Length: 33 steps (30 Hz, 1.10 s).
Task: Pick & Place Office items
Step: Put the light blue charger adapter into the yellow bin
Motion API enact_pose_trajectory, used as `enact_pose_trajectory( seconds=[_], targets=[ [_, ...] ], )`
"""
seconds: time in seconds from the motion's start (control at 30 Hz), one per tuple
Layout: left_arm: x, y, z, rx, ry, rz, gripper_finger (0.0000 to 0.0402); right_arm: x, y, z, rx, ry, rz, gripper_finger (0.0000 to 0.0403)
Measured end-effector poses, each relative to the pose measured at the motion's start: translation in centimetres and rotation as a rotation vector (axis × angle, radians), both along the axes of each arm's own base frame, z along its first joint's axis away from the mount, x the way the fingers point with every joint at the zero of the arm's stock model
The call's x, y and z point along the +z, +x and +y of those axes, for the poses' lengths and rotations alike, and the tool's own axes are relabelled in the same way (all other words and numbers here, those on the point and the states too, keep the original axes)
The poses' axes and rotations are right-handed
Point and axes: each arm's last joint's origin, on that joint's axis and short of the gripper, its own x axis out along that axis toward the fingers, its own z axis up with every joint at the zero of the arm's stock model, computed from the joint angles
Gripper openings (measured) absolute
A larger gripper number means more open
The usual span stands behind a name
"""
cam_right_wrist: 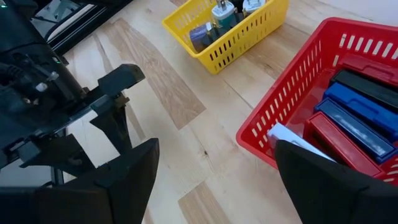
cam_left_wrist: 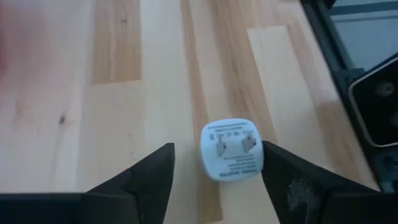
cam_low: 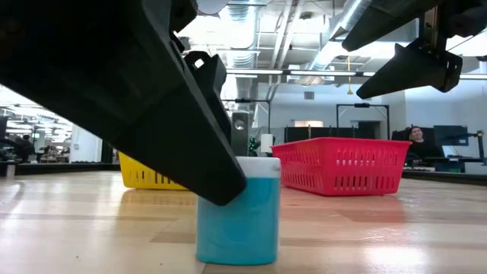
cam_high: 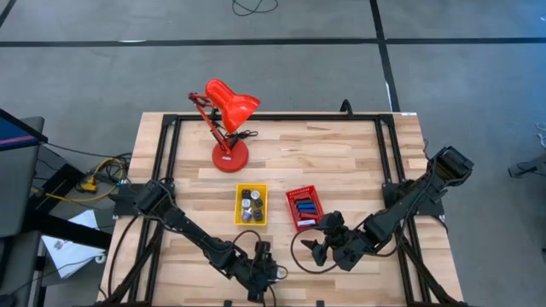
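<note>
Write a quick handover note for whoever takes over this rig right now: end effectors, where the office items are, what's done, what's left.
Left end effector: at the table's near edge, fingers open either side of a white plug adapter standing on the wood, not gripped yet.
Right end effector: open, empty, beside the red basket.
Done: roundish pieces sit in the yellow basket; blue and red flat pieces lie in the red basket.
Left: grip the adapter and probably place it in the yellow basket.

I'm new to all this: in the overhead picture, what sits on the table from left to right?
Red desk lamp at the back → yellow tray → left gripper low near the front edge → red tray → right gripper.
</note>
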Motion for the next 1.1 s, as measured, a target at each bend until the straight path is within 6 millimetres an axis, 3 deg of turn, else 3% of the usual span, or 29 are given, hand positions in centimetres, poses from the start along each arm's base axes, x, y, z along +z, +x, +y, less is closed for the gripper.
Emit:
enact_pose_trajectory(
  seconds=[0.5, 0.6, 0.67, 0.77, 0.87, 1.0, 1.1],
  targets=[
    [0.1, 0.1, -0.1, -0.020, -0.003, -0.009, 0.0120, 0.0, 0.0, 0.0, 0.005, -0.006, 0.002, 0.0312],
    [0.4, -0.2, -0.3, -0.074, 0.043, -0.015, 0.0120, 0.0, -0.2, 0.2, 0.013, -0.010, 0.004, 0.0312],
    [1.5, -0.6, -0.2, -0.116, 0.072, -0.023, 0.0120, 0.0, -0.4, 0.5, 0.022, -0.011, 0.003, 0.0312],
    [5.2, -1.5, 0.4, -0.147, 0.081, -0.065, 0.0120, 0.0, -0.7, 0.9, 0.029, -0.016, -0.012, 0.0312],
    [8.1, -3.0, 2.2, -0.129, 0.079, -0.107, 0.0128, 0.1, -1.0, 1.3, 0.022, -0.025, -0.036, 0.0312],
    [10.6, -6.0, 5.1, -0.049, 0.077, -0.173, 0.0129, 0.2, -1.4, 1.7, 0.015, -0.042, -0.062, 0.0312],
    [11.0, -8.2, 7.3, 0.026, 0.106, -0.233, 0.0125, 0.2, -1.4, 1.7, 0.022, -0.053, -0.061, 0.0312]
  ],
)
